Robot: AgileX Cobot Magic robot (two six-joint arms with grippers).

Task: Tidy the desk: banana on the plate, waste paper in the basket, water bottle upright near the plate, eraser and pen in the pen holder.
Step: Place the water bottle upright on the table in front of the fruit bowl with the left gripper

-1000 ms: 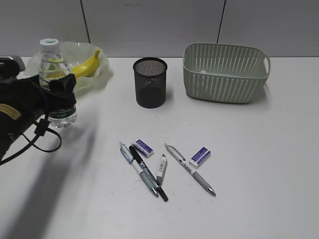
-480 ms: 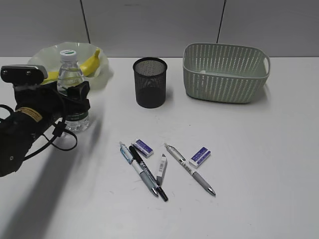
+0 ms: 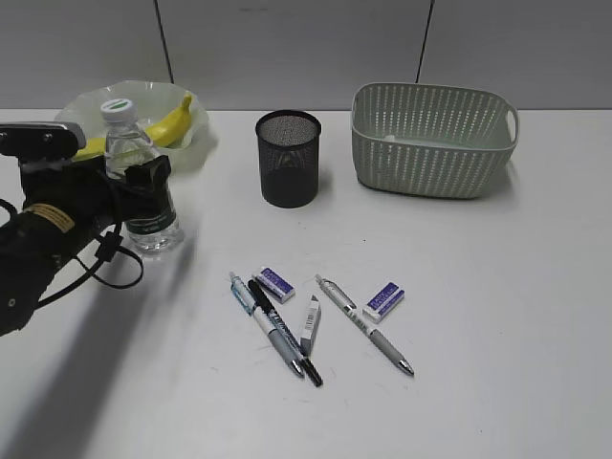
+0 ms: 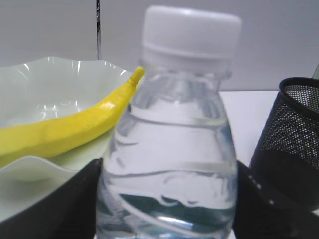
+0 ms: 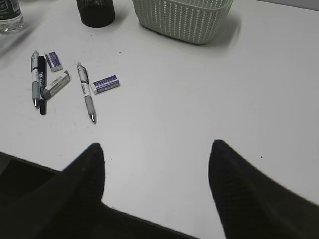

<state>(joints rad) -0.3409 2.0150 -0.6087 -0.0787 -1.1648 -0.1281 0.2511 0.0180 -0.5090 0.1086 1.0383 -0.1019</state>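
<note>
Left hand (image 4: 164,199) is open around the upright water bottle (image 4: 167,149)

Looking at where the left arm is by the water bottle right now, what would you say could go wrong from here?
1. The water bottle stands close to the plate; the left gripper's fingers flank it closely, so a skewed retreat might tip it.
2. If it toppled, it might roll toward the pen holder or knock the plate holding the banana.
3. The pens and erasers lie bunched together, so picking one may nudge the others.
</note>
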